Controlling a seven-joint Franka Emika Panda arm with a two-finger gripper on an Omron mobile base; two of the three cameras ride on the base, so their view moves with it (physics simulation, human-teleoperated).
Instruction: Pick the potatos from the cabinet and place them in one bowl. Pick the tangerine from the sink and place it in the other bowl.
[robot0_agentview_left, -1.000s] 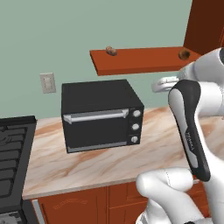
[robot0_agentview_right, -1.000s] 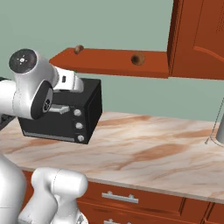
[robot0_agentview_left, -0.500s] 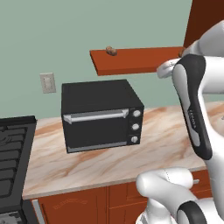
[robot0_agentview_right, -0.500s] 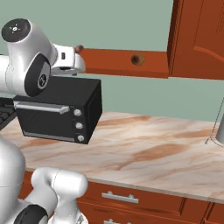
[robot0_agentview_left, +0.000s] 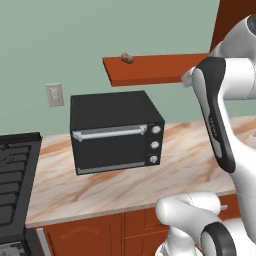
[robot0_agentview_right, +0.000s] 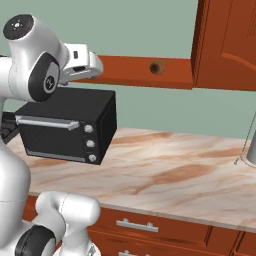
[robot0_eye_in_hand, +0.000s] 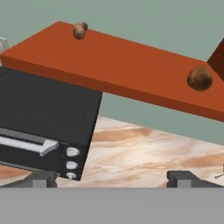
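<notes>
Above the marble counter (robot0_agentview_right: 170, 170) and black toaster oven (robot0_agentview_left: 115, 131), the cabinet (robot0_agentview_right: 225, 45) shelf carries two potatos. Our gripper (robot0_eye_in_hand: 111, 178) hangs released, at about shelf level; the nearer potato (robot0_eye_in_hand: 200, 78) lies ahead and right of it, the farther potato (robot0_eye_in_hand: 79, 30) sits ahead-left.

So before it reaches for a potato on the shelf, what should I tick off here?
1. End effector open: ok.
2. End effector holding nothing: ok.
3. Near potato resting on the shelf board, in sight: ok.
4. Far potato resting on the board near its far end: ok.
5. Toaster oven below the board, out of the approach: ok.
6. Bowls located: cannot tell.
</notes>
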